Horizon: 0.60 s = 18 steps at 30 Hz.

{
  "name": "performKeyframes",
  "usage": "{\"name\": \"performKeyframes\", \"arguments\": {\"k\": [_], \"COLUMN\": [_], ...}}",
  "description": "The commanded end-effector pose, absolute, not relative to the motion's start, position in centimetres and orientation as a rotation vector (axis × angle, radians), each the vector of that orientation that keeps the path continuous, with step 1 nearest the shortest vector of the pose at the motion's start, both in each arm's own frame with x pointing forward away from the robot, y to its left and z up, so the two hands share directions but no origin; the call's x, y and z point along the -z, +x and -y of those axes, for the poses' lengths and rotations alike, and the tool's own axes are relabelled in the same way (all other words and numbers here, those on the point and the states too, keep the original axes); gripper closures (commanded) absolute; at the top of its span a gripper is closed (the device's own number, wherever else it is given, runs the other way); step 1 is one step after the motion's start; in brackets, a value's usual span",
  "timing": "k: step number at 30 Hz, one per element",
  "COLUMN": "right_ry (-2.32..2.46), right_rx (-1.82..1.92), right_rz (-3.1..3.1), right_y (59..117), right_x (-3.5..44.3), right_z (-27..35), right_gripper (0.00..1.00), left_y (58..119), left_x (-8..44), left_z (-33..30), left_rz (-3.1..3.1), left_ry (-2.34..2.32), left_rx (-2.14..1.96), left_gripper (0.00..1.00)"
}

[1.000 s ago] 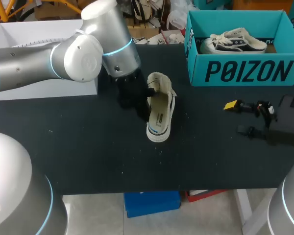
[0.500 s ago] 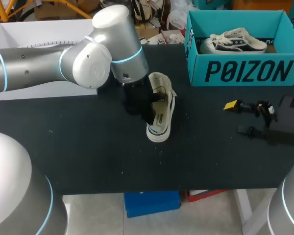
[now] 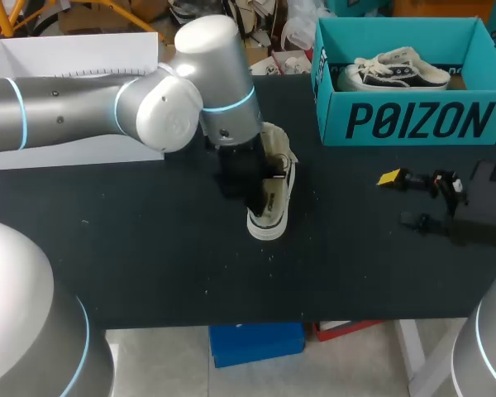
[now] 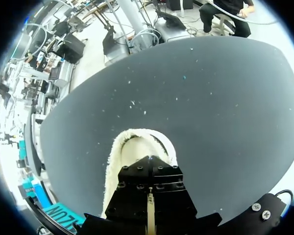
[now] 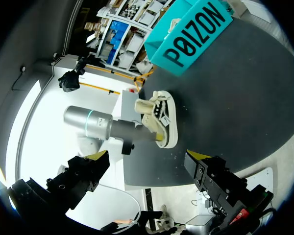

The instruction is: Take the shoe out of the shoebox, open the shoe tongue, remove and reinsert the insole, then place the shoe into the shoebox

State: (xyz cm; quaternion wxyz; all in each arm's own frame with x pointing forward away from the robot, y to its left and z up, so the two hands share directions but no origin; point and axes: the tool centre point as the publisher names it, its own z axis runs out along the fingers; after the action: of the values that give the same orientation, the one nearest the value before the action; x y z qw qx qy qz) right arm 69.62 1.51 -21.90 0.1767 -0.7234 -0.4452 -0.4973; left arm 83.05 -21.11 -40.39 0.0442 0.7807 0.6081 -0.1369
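Item: shoe, out on the table, directly under our left gripper, which has moved slightly lower at its opening (grip state: we cannot tell). Right gripper is spread and well apart. Insole removal likely next.

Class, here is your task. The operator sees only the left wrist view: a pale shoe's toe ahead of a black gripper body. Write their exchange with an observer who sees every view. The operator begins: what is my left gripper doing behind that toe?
Observer: The right wrist view shows your left gripper reaching into the opening of the shoe, which stands on its sole. I cannot tell whether it grips anything.
Operator: Is the shoebox empty?
Observer: No, a second shoe lies inside the shoebox.
Operator: And my right gripper?
Observer: The right gripper is open, to the shoe's right, in front of the shoebox, touching neither.
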Motion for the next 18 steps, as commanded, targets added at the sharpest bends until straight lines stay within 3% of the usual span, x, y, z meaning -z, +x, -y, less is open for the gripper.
{"name": "performKeyframes", "arguments": {"k": [1,9,18], "right_ry": [-2.049,-2.049,-2.049], "right_rx": [1.405,1.405,1.405], "right_rz": [1.26,1.26,1.26], "right_y": [69.7,69.7,69.7], "right_x": [21.9,21.9,21.9], "right_z": [-1.6,-1.6,-1.6], "right_gripper": [0.0,0.0,0.0], "left_y": [83.4,83.4,84.1], "left_x": [41.3,41.6,36.0], "left_z": [22.0,22.4,20.9], "left_rz": [-1.868,-1.872,-1.858], "left_ry": [2.404,2.407,2.22], "left_rx": [0.401,0.391,0.58], "left_gripper": [1.0,1.0,1.0]}}
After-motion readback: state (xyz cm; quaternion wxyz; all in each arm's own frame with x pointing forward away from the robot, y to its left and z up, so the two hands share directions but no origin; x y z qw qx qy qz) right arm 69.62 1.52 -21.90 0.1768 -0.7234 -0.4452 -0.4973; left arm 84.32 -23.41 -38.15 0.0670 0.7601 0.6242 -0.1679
